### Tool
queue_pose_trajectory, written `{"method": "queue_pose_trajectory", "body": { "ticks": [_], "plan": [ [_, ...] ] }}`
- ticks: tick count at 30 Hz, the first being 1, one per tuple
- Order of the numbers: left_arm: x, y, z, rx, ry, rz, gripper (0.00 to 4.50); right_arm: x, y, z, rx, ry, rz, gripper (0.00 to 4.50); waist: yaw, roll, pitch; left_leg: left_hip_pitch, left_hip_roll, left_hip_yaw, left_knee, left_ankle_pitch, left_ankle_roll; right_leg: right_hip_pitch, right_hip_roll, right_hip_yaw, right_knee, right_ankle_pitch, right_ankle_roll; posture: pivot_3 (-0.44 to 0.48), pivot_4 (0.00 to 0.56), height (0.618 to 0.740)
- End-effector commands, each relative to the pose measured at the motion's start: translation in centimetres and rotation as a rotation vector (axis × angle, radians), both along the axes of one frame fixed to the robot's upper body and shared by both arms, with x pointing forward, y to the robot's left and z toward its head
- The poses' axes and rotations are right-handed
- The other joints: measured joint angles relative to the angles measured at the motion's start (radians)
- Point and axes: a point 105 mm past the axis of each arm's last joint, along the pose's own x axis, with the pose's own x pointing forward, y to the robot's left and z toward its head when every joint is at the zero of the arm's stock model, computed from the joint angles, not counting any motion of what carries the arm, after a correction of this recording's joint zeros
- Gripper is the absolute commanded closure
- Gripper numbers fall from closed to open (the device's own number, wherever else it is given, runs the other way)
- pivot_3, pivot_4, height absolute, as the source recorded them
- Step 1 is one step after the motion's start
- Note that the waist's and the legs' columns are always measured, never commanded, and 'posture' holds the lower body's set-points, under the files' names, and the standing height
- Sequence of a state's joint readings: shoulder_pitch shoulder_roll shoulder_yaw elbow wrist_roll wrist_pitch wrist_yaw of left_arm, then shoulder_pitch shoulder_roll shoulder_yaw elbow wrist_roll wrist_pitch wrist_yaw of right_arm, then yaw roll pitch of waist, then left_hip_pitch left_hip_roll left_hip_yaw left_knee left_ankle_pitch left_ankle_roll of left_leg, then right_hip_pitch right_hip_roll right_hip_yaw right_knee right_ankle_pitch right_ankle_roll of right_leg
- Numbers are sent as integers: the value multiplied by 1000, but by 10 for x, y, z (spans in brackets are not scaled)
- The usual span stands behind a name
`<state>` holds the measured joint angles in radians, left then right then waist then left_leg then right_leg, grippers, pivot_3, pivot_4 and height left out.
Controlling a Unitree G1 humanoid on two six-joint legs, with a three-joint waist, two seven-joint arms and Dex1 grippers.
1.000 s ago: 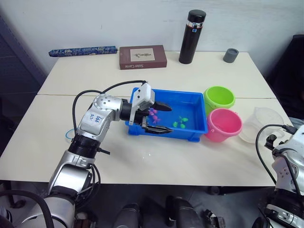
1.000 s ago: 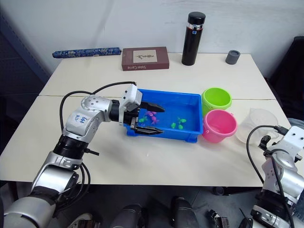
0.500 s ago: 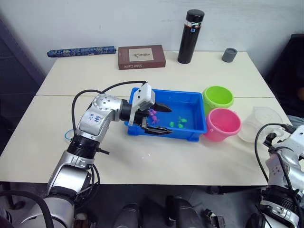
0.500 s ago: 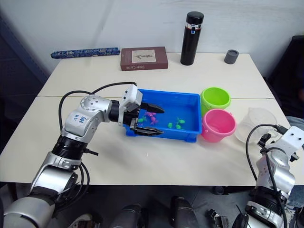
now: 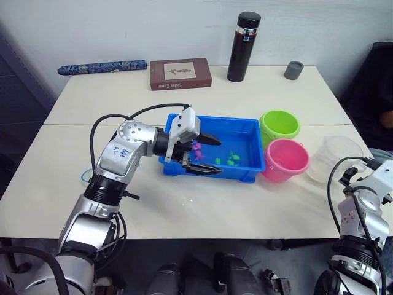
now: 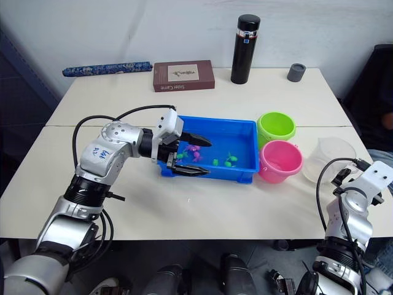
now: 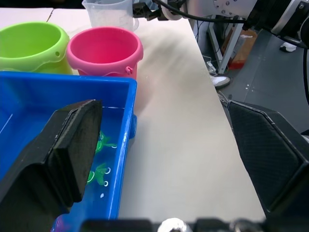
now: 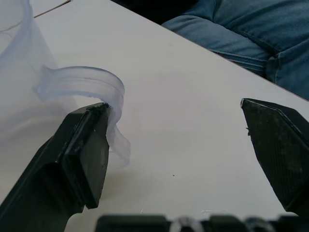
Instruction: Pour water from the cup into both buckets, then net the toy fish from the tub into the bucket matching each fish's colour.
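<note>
Jaws, both grippers: spread wide, holding nothing.

Left gripper (image 5: 207,155): centre-left of the head view, reaching over the near left end of the tub (image 5: 242,124). One finger hangs above the water, the other hangs higher than the near wall, so the wall lies below them.

Tub: blue, centre of frame, holding water and the toy fish (image 5: 233,160). Pink fish lie by the left gripper, green ones toward the middle. None netted yet.

Net: a thin pale blue loop at the far left edge of the table, beside the left arm, may be its rim; cannot tell for sure.

Buckets: green bucket (image 5: 279,125) and pink bucket (image 5: 285,160) stand right of the tub, touching or nearly so. Water level inside either cannot be judged.

Cup (image 5: 334,158): clear, right of the pink bucket, near the table's right edge, upright.

Right gripper (image 8: 176,145): lower right of frame, beside the cup. In the right wrist view one finger is through the cup's handle (image 8: 87,92), whose outer strip lies between the two.

Risks: closing from here would likely miss the handle or nudge the cup off the nearby edge. Lowering the left gripper onto the wall could drag or tip the tub and spill water.
</note>
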<state>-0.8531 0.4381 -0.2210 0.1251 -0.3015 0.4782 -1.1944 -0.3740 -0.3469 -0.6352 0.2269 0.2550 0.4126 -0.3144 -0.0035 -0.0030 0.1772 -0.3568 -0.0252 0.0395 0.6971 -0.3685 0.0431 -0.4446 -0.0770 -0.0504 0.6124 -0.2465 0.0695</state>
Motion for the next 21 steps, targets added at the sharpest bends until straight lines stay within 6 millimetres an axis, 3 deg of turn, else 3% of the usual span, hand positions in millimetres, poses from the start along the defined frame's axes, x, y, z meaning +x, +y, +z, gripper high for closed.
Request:
{"method": "queue_pose_trajectory", "body": {
  "ticks": [1,6,21],
  "plan": [
    [-5,-3,6,3,-38,-25,0,-1,-2,13,-30,-55,-9,1772,2,0,0,0,0,0,0,0,0,0,0,0,0,0,0,0,150,740],
    [-4,-3,6,6,-38,-24,0,-2,-1,13,-31,-62,-3,4462,2,0,0,0,0,0,0,0,0,0,0,0,0,0,0,0,150,740],
    [-2,-2,5,7,-38,-21,0,-8,-8,21,-50,-94,-7,4462,3,0,0,0,0,-1,0,0,0,1,0,0,0,0,0,0,150,740]
  ]
}}
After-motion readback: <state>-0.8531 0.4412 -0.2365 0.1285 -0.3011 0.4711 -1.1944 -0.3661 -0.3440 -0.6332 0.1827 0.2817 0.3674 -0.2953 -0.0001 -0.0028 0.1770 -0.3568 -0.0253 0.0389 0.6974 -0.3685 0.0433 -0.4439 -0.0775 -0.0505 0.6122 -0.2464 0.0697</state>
